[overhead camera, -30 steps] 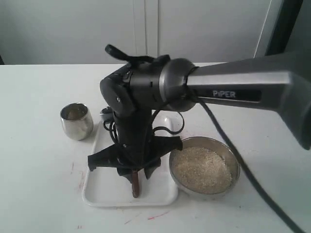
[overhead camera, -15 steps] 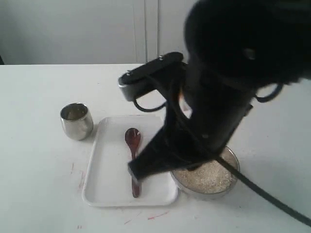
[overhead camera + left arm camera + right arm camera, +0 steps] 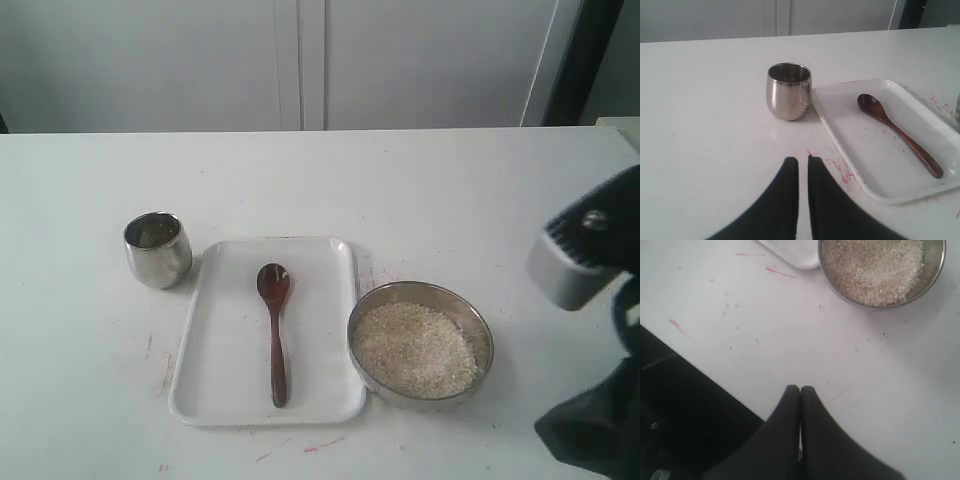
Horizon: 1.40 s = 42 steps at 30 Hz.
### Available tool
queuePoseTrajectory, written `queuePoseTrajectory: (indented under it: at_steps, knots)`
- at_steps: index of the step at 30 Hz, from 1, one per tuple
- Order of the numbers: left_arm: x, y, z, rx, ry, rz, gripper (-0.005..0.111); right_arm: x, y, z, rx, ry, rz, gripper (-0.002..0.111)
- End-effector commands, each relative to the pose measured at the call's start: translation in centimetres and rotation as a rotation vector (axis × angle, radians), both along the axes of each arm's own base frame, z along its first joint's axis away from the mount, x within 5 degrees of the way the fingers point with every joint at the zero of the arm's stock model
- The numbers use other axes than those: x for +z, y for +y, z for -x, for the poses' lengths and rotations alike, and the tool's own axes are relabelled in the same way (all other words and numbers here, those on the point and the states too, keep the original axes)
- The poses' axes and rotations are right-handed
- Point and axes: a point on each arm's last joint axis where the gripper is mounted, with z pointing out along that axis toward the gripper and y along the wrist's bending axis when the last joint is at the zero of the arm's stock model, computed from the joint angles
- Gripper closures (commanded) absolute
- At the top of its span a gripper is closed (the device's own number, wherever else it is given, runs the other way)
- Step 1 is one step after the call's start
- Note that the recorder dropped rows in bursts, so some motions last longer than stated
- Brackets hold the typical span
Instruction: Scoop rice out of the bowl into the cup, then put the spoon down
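The dark wooden spoon (image 3: 274, 330) lies flat in the white tray (image 3: 225, 385), its bowl toward the far side; nothing touches it. The steel cup (image 3: 158, 248) stands left of the tray. Right of the tray sits the steel bowl (image 3: 483, 335), holding pale rice (image 3: 415, 348). In the left wrist view, my left gripper (image 3: 803, 159) hangs open and empty over bare table, short of the cup (image 3: 788, 91) and beside the spoon (image 3: 897, 132). My right gripper (image 3: 800, 388) is shut and empty, above the table, away from the bowl (image 3: 936, 271) and its rice (image 3: 872, 265).
Part of my right arm (image 3: 590, 250) shows at the right edge of the exterior view. A dark part of the robot shows at the lower left of the right wrist view. Red marks dot the table (image 3: 325, 443) near the tray.
The right arm has pulled back from over the tray to the far right edge. The spoon stays lying in the tray, now fully uncovered.
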Motion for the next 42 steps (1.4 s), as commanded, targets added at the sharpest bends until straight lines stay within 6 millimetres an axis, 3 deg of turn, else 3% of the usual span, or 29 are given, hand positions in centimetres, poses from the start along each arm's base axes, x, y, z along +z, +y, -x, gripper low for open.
queuePoseTrajectory:
  at_steps: [1, 8, 18, 25, 29, 33, 38, 42]
  knots:
    - [0.2, 0.0, 0.0, -0.001, -0.007, 0.014, 0.092, 1.0, -1.8, 1.0, -0.005, -0.082, -0.048, 0.108]
    - [0.2, 0.0, 0.0, -0.001, -0.007, 0.014, 0.092, 2.0, -3.7, 2.4, -0.01, -0.161, -0.123, 0.108]
    - [0.2, 0.0, 0.0, -0.001, -0.007, 0.014, 0.092, 3.4, -5.5, 2.2, -0.027, -0.381, -0.124, 0.108]
    - [0.2, 0.0, 0.0, -0.001, -0.007, 0.014, 0.092, 4.8, -5.4, 1.8, 0.085, -0.725, -0.201, 0.108]
    - [0.2, 0.0, 0.0, -0.001, -0.007, 0.014, 0.092, 4.4, -5.6, 1.5, 0.052, -0.94, -0.265, 0.108]
    - [0.2, 0.0, 0.0, -0.001, -0.007, 0.014, 0.092, 3.2, -6.2, 1.0, -0.063, -1.048, -0.266, 0.108]
    - [0.2, 0.0, 0.0, -0.001, -0.007, 0.014, 0.092, 1.5, -7.3, 0.4, -0.243, -1.075, -0.287, 0.108]
    - [0.2, 0.0, 0.0, -0.001, -0.007, 0.014, 0.092, -0.2, -9.3, 1.5, -0.468, -1.101, -0.222, 0.108]
